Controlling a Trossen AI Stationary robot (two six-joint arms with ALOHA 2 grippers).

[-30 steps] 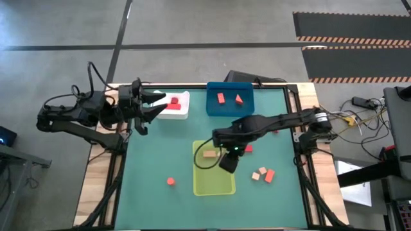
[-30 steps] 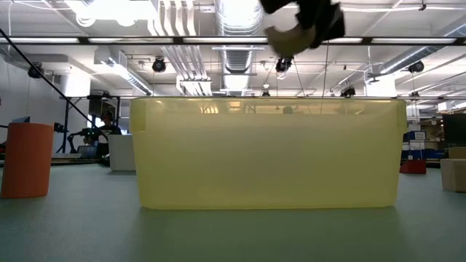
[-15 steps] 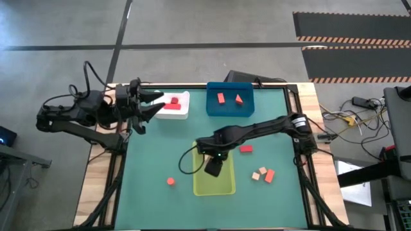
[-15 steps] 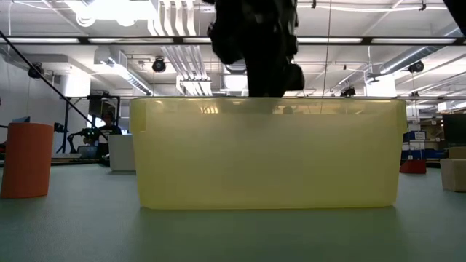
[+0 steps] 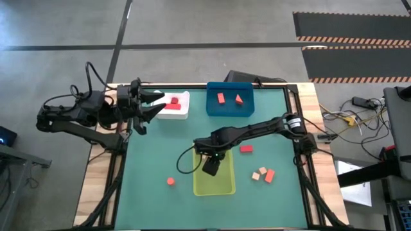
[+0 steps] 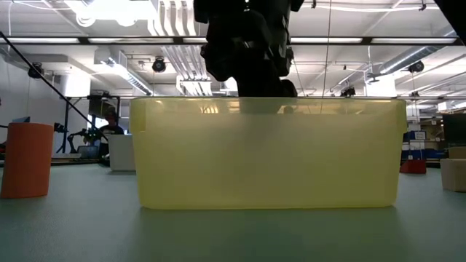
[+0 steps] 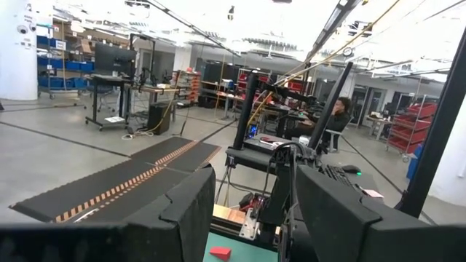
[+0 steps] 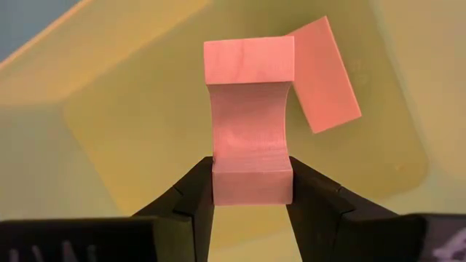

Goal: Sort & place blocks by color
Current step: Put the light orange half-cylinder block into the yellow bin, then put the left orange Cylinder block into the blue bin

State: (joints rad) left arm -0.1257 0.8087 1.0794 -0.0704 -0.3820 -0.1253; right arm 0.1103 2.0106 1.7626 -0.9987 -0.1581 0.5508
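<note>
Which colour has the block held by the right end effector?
Pale tan-pink block, clearest in the right wrist view.

From overhead I can't see the right gripper [image 5: 210,168] tips or the block; the arm covers them over the yellow-green bin [image 5: 221,187]. In the low view the bin's [image 6: 268,153] cloudy wall hides its contents. The left gripper's [image 7: 251,218] fingertips are in view from overhead.

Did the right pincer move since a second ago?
Yes. The right pincer slid leftward from the yellow-green bin's right edge to over its middle.
</note>
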